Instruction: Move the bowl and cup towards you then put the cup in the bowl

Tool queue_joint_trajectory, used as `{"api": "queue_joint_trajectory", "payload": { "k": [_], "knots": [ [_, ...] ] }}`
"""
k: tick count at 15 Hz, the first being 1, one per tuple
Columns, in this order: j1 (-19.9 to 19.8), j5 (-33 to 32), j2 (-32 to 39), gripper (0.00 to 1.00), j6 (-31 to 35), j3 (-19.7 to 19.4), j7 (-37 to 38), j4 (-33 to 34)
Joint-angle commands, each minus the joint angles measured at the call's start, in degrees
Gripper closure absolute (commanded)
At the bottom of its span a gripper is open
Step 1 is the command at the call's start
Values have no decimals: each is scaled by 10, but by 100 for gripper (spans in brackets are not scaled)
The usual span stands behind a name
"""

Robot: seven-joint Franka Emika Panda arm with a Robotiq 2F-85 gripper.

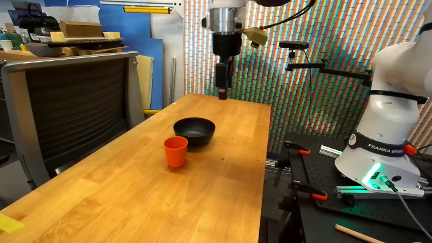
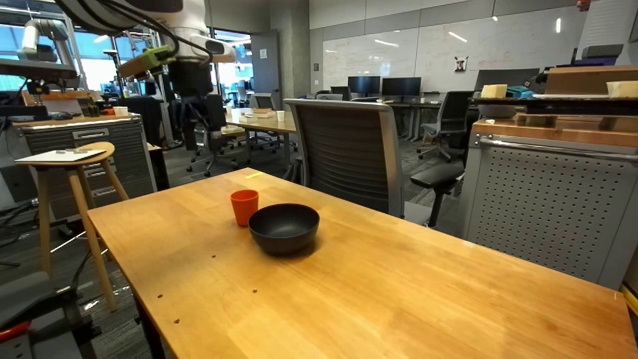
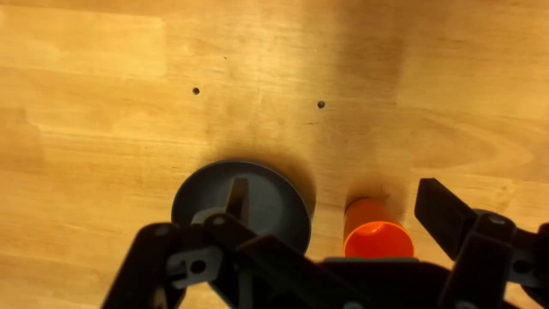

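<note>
Nearest the wrist camera is your gripper, its 2 fingers spread wide with nothing held between them; in both exterior views it hangs well above the cup and the bowl, touching neither. Your coming move turns on where the cup lies: in the wrist view it shows between the fingers, nearer the right-side finger, while the left-side finger crosses in front of the bowl. The line between your fingertips thus runs much the same way as the line from bowl to cup. If you take the cup first, you would likely need to shift towards the right of that view before going down, or the left-side finger may meet the bowl. The cup stands upright, long axis vertical, which should suit a straight descent. Inside it you see only orange; the lower edge of its rim is hidden behind the gripper's body. The bowl sits mouth up, a strip of table showing between the pair, and both exterior views show nothing in it. Farthest down, the table has 2 small dark holes
</note>
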Motion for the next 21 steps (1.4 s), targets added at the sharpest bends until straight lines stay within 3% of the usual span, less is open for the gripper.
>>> {"api": "queue_joint_trajectory", "payload": {
  "k": [1, 3, 6, 10, 13, 14, 16, 21],
  "knots": [
    [21, -73, 146, 0, -9, 8, 62, 133],
    [43, -128, 214, 0, -13, -3, 102, 194],
    [76, -153, 314, 0, -28, -26, 113, 288],
    [96, -119, 416, 0, -49, -57, 88, 392],
    [88, -80, 464, 0, -72, -66, 70, 439],
    [84, -67, 475, 25, -80, -69, 64, 451],
    [79, -41, 489, 32, -99, -72, 53, 466],
    [58, 37, 491, 74, -121, -60, 30, 462]
  ]
}}
